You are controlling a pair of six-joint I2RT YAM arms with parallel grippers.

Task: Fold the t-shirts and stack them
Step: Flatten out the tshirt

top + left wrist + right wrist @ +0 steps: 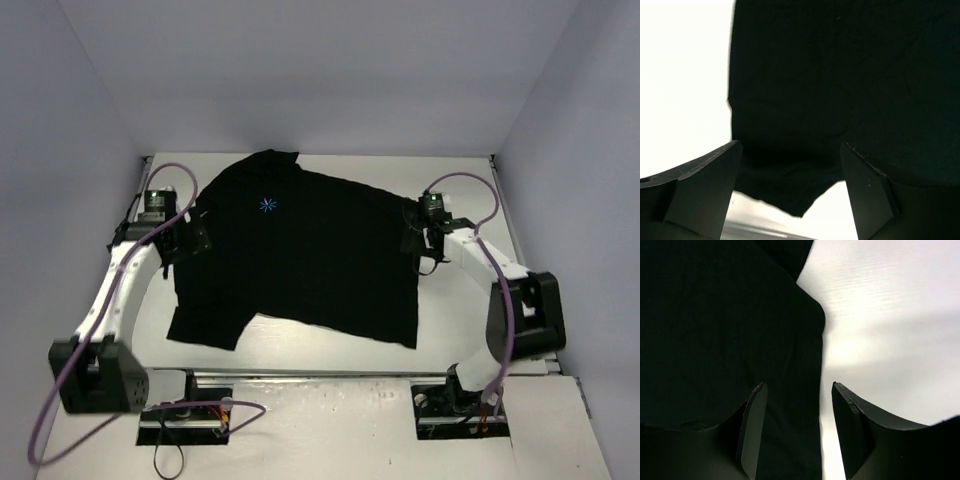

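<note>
One black short-sleeved cloth t-shirt (310, 265) lies spread across the middle of the white flat table (470, 185). It is the only garment in view, and its single small light-blue star-like logo (267, 205) faces up near the far left part of the cloth. Two white robot arms reach in, one on each side. The left gripper (790, 150) hovers over the shirt's left edge with its two dark fingers (705, 185) spread wide. Nothing is pinched between them; wrinkled black cloth and a strip of bright table show below. The right gripper (798, 387) sits over the shirt's right edge with its two fingers (850, 430) moderately apart, and it holds nothing either. The cloth's border runs down through the gap between them, with black fabric on one side and white table on the other.
</note>
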